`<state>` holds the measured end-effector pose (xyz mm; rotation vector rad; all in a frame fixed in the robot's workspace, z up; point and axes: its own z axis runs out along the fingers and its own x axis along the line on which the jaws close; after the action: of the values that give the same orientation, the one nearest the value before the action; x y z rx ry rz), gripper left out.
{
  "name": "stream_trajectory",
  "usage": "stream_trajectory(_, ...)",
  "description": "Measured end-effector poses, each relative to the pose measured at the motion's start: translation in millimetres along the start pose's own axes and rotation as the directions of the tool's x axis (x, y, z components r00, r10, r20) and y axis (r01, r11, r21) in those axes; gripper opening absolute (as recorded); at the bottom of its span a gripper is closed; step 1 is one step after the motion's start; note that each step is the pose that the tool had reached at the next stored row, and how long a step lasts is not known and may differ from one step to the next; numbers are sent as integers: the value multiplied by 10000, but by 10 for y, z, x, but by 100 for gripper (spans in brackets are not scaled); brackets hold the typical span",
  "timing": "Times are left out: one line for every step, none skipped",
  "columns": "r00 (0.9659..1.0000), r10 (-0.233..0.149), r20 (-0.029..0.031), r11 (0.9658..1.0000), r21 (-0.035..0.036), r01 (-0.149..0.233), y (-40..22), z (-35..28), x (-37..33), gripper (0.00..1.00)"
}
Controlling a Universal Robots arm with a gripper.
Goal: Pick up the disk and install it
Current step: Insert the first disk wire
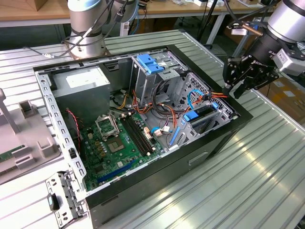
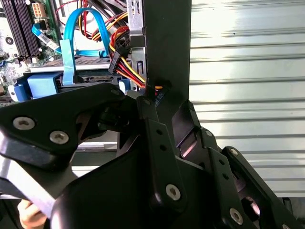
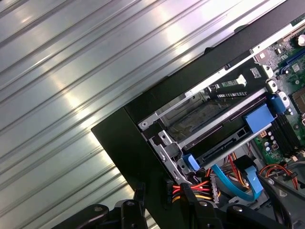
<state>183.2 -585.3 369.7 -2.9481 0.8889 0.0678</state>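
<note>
In the second wrist view the hand hides most of the disk, and whether its fingers are parted cannot be told.

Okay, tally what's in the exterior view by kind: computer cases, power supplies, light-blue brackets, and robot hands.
Open black computer case: 1
Grey boxy metal power supply: 1
Light-blue plastic brackets: 2
Black robot hand: 1
Total: 5
</note>
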Motion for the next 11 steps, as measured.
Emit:
stream_trajectory(10000,0,1,10000,1,0,0,2,0,42)
stream_trajectory(10000,0,1,10000,2,0,0,5,0,42)
stream_trajectory(10000,16,1,10000,4,-16,0,11,1,42)
stream_trajectory(10000,45,2,10000,9,-45,1,20,1,42)
stream_trajectory(10000,74,1,10000,11,-74,2,32,2,42)
stream_trajectory(10000,83,1,10000,12,-83,2,37,2,42)
stream_trajectory(10000,93,2,10000,15,-93,2,44,3,42)
stream_trajectory(10000,96,7,10000,22,-96,3,57,3,42)
stream_trajectory(10000,97,6,10000,21,-97,3,58,3,42)
stream_trajectory(10000,97,5,10000,21,-97,3,58,3,42)
stream_trajectory(10000,97,5,10000,20,-97,3,58,3,42)
